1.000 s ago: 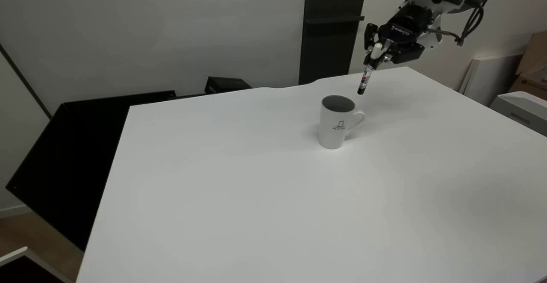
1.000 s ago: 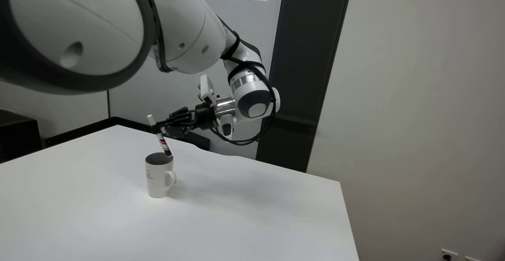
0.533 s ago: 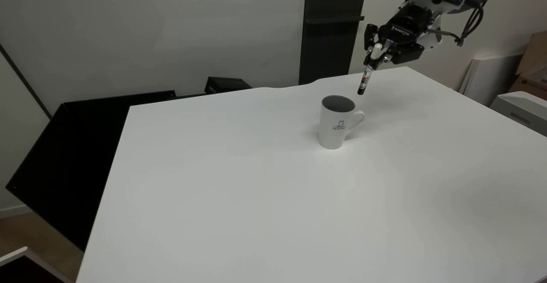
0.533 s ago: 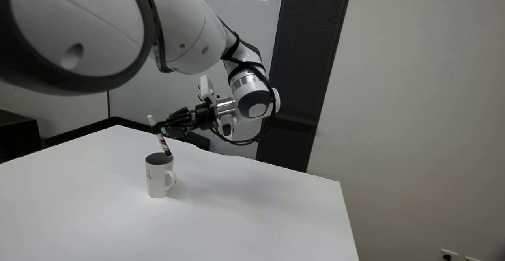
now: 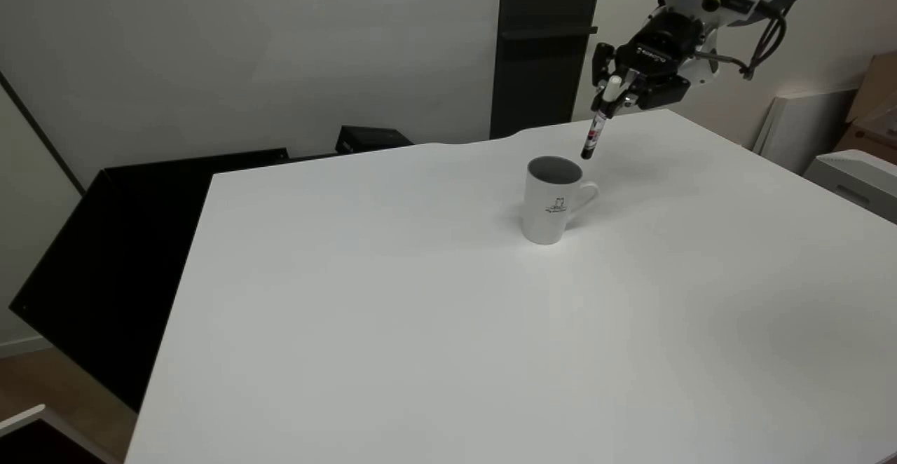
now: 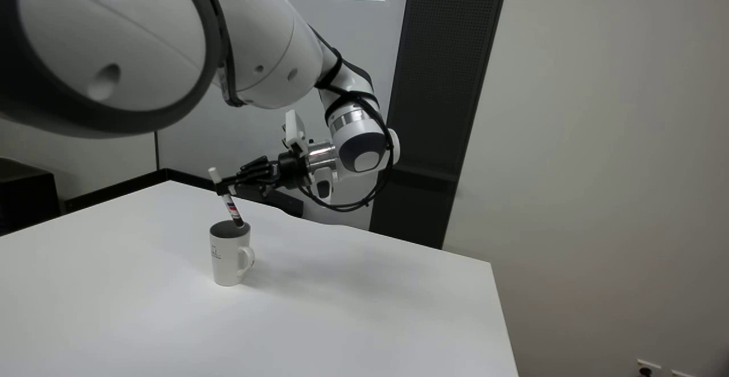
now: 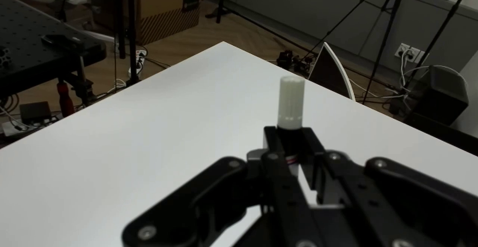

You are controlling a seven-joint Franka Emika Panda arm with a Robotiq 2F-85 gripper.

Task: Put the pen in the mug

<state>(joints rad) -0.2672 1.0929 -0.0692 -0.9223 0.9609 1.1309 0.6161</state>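
Observation:
The white mug [image 5: 546,212] stands upright on the table, its handle to the right; it also shows in an exterior view [image 6: 223,260]. Its grey interior opens upward. My gripper [image 5: 608,104] is shut on the pen [image 5: 595,130], holding it tilted above the table, dark tip down. In an exterior view the pen [image 6: 232,206] overlaps the mug's rim at the right, with the gripper [image 6: 224,187] above. The other shows the tip right of the rim, above the handle. In the wrist view the pen's white end [image 7: 291,99] sticks up between the fingertips [image 7: 292,139]; the mug is out of view.
The white table [image 5: 392,324] bears the mug. A black box [image 5: 371,139] and a dark panel [image 5: 546,43] stand behind its far edge. A grey-white object [image 5: 851,180] is at the right edge. The wrist view shows a dark perforated bench [image 7: 33,41] beyond the table.
In the last half second my gripper and the pen have moved slightly left and down in both exterior views, bringing the pen tip closer to the mug's opening. The mug has not moved.

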